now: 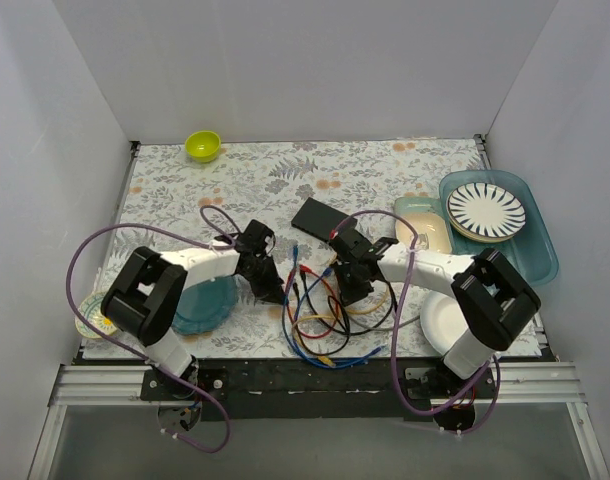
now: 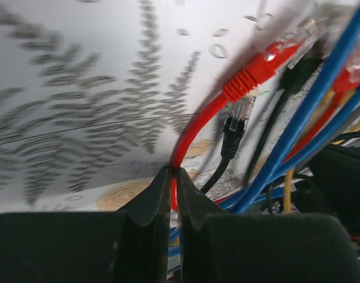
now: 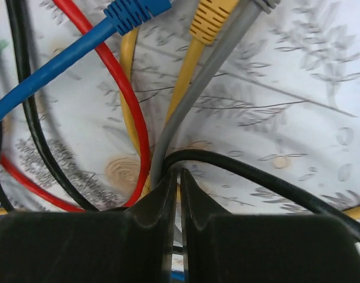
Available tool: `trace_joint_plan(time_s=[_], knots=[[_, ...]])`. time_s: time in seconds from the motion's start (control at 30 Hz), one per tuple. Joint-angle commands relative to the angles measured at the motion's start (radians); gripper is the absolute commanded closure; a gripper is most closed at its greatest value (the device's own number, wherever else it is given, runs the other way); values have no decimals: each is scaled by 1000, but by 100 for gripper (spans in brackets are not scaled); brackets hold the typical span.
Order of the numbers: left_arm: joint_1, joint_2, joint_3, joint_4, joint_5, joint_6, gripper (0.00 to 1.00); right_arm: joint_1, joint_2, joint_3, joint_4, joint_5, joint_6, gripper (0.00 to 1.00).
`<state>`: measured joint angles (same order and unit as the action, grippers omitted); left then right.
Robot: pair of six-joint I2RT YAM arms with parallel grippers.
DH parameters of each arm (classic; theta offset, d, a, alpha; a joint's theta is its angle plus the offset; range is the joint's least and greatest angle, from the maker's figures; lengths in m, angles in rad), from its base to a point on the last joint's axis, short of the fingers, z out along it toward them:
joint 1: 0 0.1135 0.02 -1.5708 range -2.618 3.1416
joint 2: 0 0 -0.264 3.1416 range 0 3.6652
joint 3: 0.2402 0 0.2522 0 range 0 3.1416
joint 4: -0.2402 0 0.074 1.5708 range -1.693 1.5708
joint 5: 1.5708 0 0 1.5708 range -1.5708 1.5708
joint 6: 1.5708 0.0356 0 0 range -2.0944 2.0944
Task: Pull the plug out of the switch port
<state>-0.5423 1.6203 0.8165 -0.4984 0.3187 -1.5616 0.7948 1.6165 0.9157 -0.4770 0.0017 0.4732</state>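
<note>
The switch [image 1: 320, 217] is a flat dark box lying mid-table, behind a tangle of coloured cables [image 1: 325, 315]. From above I cannot make out the plug or the ports. My left gripper [image 1: 277, 295] is low at the tangle's left edge, and in the left wrist view it [image 2: 174, 172] is shut on a red cable [image 2: 198, 127] whose end points away. My right gripper [image 1: 351, 290] is down at the tangle's right side. Its jaws [image 3: 179, 172] are shut to a thin slit. A black cable [image 3: 268, 183] arcs over the tips and a grey cable [image 3: 186, 106] runs alongside. Whether any cable is pinched is unclear.
A green bowl [image 1: 203, 146] sits at the back left. A teal tray [image 1: 540, 250] with a striped plate [image 1: 485, 210] stands at the right, a cream dish [image 1: 423, 232] beside it. A white plate [image 1: 443, 322] lies front right and a teal plate [image 1: 205, 305] front left.
</note>
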Motion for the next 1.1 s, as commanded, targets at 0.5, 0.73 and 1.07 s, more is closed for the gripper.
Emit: trace_joint_plan(time_s=[0.5, 0.73, 1.07], knots=[[-122, 297, 263, 52, 31, 8, 100, 69, 170, 219, 12, -272, -11, 86], [-108, 253, 317, -86, -128, 20, 89, 73, 180, 342, -116, -81, -36, 87], [41, 30, 312, -170, -285, 74, 77, 57, 43, 501, -281, 228, -103, 83]])
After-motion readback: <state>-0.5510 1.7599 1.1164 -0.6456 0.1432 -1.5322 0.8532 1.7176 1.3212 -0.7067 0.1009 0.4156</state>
